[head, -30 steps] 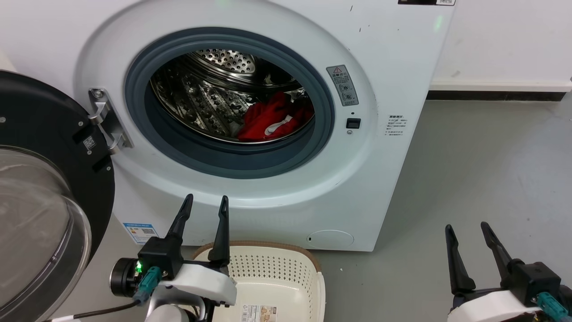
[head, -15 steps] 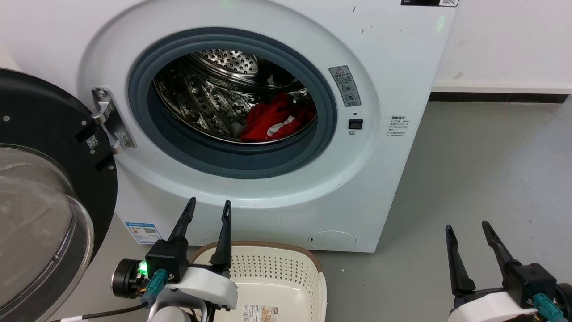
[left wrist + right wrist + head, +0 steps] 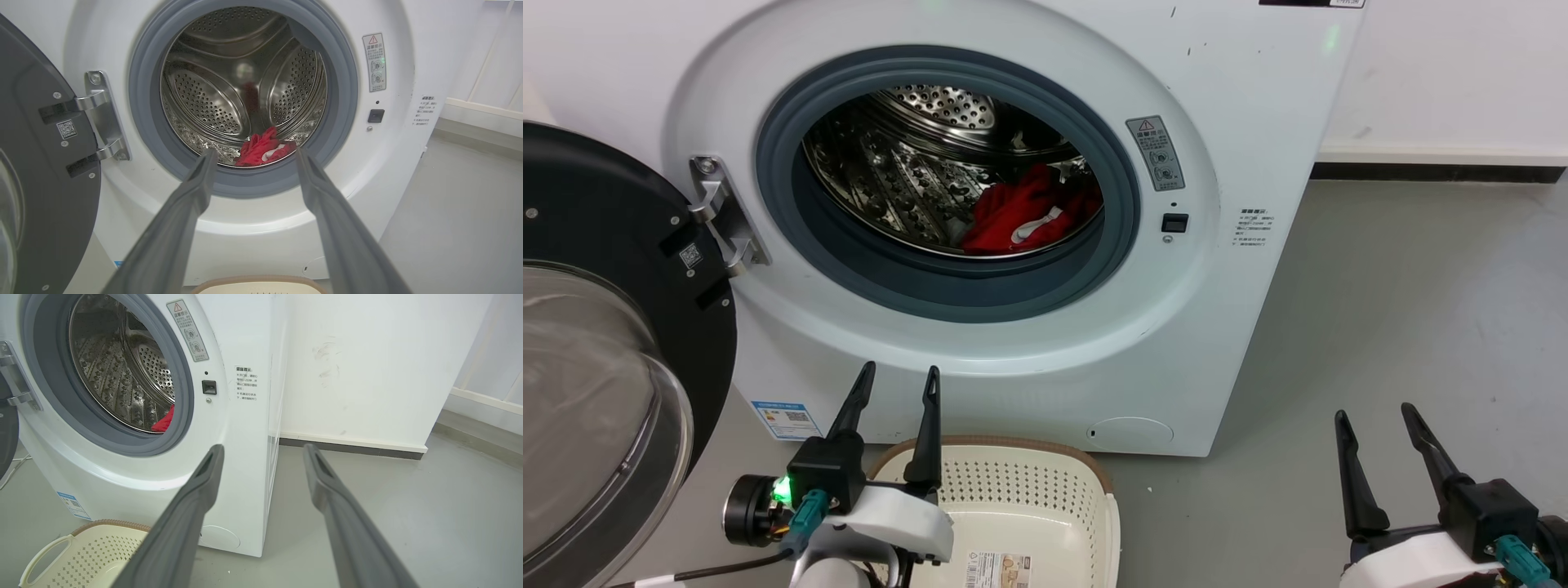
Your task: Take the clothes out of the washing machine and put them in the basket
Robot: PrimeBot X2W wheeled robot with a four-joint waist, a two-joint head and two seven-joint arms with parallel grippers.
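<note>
The glass door point(image 3: 596, 392) stands swung open at left. The left pincer point(image 3: 900, 370), spread open and empty, hangs above the basket point(image 3: 1029, 490), before the washing machine point(image 3: 1241, 122). The red clothes point(image 3: 1021, 216) lie in its drum, behind the grey rubber ring point(image 3: 980, 298). The right pincer point(image 3: 1373, 412), also open, is over the grey floor point(image 3: 1421, 286).

Washing machine point(image 3: 1225, 327) stands with door point(image 3: 596, 245) open. Red clothes point(image 3: 1025, 219) lie crumpled low in the drum point(image 3: 890, 180). Cream basket point(image 3: 1013, 490) sits upright just before the machine.
</note>
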